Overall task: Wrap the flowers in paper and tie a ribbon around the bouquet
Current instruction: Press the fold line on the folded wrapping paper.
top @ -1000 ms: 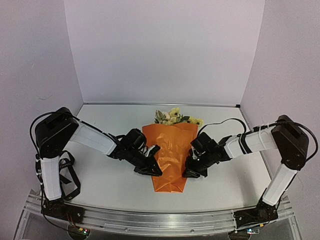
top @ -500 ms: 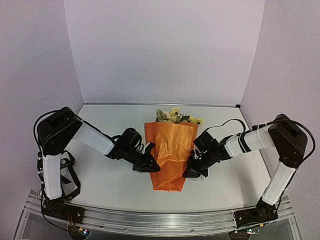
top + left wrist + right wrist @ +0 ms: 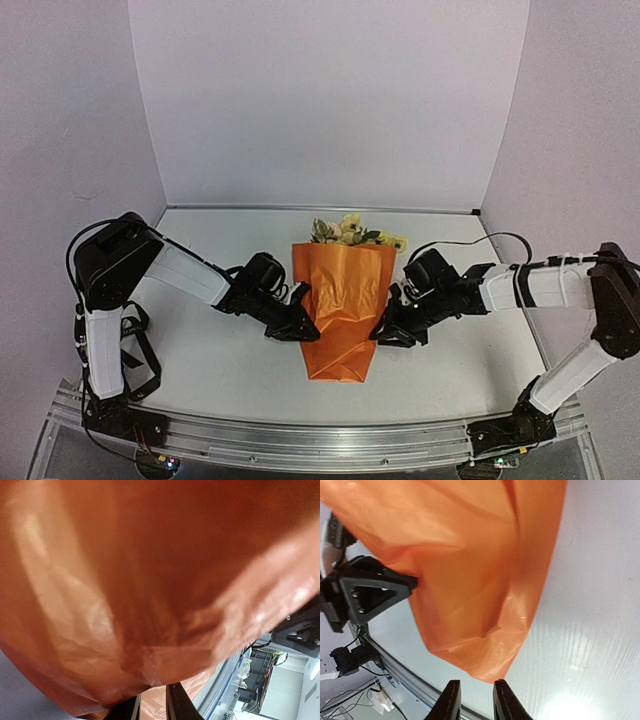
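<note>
The bouquet (image 3: 338,310) lies mid-table as a cone of orange paper (image 3: 470,575). The pale yellow flowers (image 3: 350,233) show at its far, wide end. My left gripper (image 3: 300,326) is at the cone's left edge; in the left wrist view the paper (image 3: 150,580) fills the frame and a fold of it runs between the gripper's (image 3: 150,702) narrow jaws. My right gripper (image 3: 386,335) stands just off the cone's right edge. Its (image 3: 476,684) fingers are apart with nothing between them, just short of the paper's bottom corner. The ribbon is out of view.
The white table (image 3: 200,370) ends at an aluminium rail (image 3: 300,440) along the near edge. Pale walls (image 3: 330,100) close the back and both sides. Black cables (image 3: 140,350) hang by the left arm's base.
My right gripper has let go of the paper's right edge and opened, and its arm now lies lower and stretched out to the right. The left gripper has barely moved.
</note>
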Robot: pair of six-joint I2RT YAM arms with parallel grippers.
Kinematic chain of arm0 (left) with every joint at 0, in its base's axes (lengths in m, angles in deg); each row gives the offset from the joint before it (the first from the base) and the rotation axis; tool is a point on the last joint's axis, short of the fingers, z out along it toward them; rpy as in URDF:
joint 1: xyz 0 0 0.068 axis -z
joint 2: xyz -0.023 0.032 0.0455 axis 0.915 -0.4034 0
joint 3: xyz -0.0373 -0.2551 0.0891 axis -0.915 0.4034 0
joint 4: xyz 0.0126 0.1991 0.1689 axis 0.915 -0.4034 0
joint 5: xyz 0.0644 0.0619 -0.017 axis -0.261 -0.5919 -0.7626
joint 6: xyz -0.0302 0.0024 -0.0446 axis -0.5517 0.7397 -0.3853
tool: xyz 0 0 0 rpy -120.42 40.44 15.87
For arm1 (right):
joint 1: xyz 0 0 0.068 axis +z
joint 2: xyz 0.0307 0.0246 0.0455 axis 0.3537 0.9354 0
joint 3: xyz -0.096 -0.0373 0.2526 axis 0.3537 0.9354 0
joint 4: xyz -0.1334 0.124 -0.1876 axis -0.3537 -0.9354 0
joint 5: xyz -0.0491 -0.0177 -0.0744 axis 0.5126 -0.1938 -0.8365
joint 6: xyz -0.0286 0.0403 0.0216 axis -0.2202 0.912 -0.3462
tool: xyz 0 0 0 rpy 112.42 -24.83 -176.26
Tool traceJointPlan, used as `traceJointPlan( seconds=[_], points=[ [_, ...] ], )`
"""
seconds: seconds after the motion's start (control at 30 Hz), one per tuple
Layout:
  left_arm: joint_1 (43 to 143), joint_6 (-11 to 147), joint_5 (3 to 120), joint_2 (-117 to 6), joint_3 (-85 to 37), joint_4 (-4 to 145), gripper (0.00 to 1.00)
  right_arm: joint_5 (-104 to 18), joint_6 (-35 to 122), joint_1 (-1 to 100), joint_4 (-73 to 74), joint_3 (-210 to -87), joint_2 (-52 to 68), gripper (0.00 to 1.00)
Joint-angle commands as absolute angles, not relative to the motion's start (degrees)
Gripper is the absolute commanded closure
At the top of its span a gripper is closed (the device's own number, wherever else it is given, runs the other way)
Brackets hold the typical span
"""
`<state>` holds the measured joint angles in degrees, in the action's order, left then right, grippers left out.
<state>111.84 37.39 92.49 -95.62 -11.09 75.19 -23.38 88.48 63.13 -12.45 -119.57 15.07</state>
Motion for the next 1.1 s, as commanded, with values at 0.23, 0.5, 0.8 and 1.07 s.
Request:
traceJointPlan(
  seconds=[0.23,0.5,0.8,1.07],
  points=[
    [113.93,40.34,91.05,-94.82,-15.43,71.47,0.8,-26.24,86.95,63.25,-15.03,-127.91,20.78,0.63],
    [113.91,40.89,91.06,-94.21,-15.8,70.61,0.8,-28.61,87.84,63.25,-11.55,-128.32,29.91,0.79],
    [112.76,40.49,90.57,-91.67,-14.21,70.61,0.77,-32.8,90.43,63.08,-13.06,-126.2,32.18,0.85],
    [109.52,39.3,91.39,-93.81,-12.72,72.34,0.78,-32.98,91.16,62.91,-14.02,-125.7,32.78,0.86]
  ],
)
